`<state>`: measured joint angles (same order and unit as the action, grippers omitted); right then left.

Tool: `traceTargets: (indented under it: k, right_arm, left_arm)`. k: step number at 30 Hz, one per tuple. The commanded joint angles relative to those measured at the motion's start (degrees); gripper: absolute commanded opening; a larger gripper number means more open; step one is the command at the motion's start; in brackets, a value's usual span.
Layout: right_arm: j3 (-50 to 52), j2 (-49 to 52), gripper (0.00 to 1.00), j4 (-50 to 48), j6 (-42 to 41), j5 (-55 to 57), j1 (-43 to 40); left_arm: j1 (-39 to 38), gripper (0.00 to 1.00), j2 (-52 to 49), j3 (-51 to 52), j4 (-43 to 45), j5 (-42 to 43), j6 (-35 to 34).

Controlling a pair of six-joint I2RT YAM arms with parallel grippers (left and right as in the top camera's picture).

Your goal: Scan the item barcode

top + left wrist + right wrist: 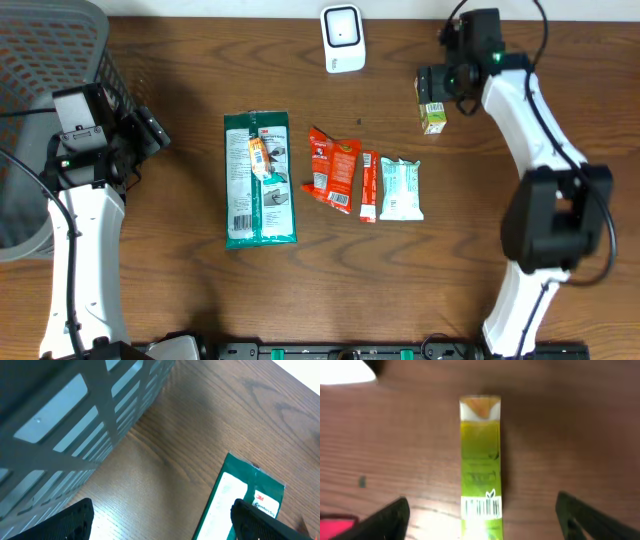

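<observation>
two strips of bare table (570, 435) flank green carton (480, 450); right gripper (482, 517) spread wide.

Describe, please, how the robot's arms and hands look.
Both the left arm and right arm have white tubular links joined by bulky black joints, with thin black cables alongside. A green light glows near the right wrist. The left hand and right hand each end in two black, wedge-shaped fingers.
</observation>
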<state>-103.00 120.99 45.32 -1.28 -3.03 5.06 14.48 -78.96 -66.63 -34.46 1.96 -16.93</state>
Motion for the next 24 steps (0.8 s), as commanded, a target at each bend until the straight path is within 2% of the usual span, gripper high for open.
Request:
traceTargets:
  k: [1, 3, 6, 10, 11, 14, 20, 21, 22, 24]
  right_arm:
    - [-19.8, 6.0, 0.91, 11.5, -0.3, -2.5, -0.5]
    - [-32.3, 11.8, 0.91, 20.7, -0.3, -2.4, -0.3]
    - [-38.6, 17.5, 0.90, 24.2, -0.3, -2.8, -0.3]
    - [-39.0, 23.1, 0.86, 22.9, 1.5, -3.1, -0.3]
    - [-39.0, 24.5, 0.82, 21.8, 2.3, -3.2, -0.3]
    - [-39.0, 27.1, 0.78, 19.3, 2.9, -3.3, -0.4]
    - [-38.7, 28.3, 0.71, 14.0, 3.3, -3.3, -0.3]
    - [-38.7, 28.3, 0.67, 13.5, 3.3, -3.3, -0.3]
    - [-38.7, 28.3, 0.57, 13.4, 3.3, -3.3, -0.4]
    - [-38.7, 28.3, 0.44, 13.6, 3.3, -3.3, -0.4]
  left_arm:
    - [0.5, 0.88, 0.9, -0.8, 0.0, -1.4, -0.3]
    - [0.5, 0.88, 0.9, -0.8, 0.0, -1.4, -0.3]
    - [0.5, 0.88, 0.9, -0.8, 0.0, -1.4, -0.3]
    - [0.5, 0.88, 0.9, -0.8, 0.0, -1.4, -0.3]
    - [0.5, 0.88, 0.9, -0.8, 0.0, -1.4, -0.3]
    - [0.5, 0.88, 0.9, -0.8, 0.0, -1.4, -0.3]
    - [0.5, 0.88, 0.9, -0.8, 0.0, -1.4, -0.3]
    - [0.5, 0.88, 0.9, -0.8, 0.0, -1.4, -0.3]
    - [0.5, 0.88, 0.9, -0.8, 0.0, -1.4, -0.3]
    - [0.5, 0.88, 0.9, -0.8, 0.0, -1.4, -0.3]
